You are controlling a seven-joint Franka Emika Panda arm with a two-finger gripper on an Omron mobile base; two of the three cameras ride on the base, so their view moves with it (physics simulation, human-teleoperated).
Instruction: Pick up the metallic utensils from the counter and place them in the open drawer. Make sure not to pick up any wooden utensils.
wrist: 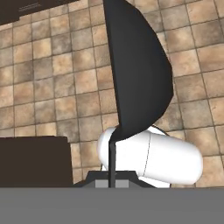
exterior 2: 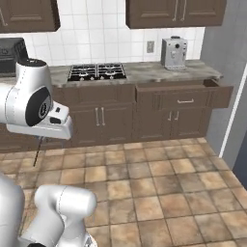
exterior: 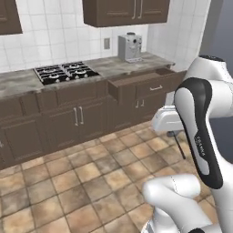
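The metal spoon point(wrist: 131, 74) hangs in the closed hand point(wrist: 112, 181), bowl up close to the camera, over the tiled floor point(exterior: 91, 177) and well apart from the open drawer point(exterior 2: 185, 94). Pinched only by its slim handle, it could swing or slip out during the drive to the worktop point(exterior 2: 144, 72).

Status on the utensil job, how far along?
Done: the drawer stands open and one metallic utensil is off the counter. In hand: the tool is shut on its slim handle, out over the floor tiles. Left: carry it over and drop it in. The drawer's inside is hidden.
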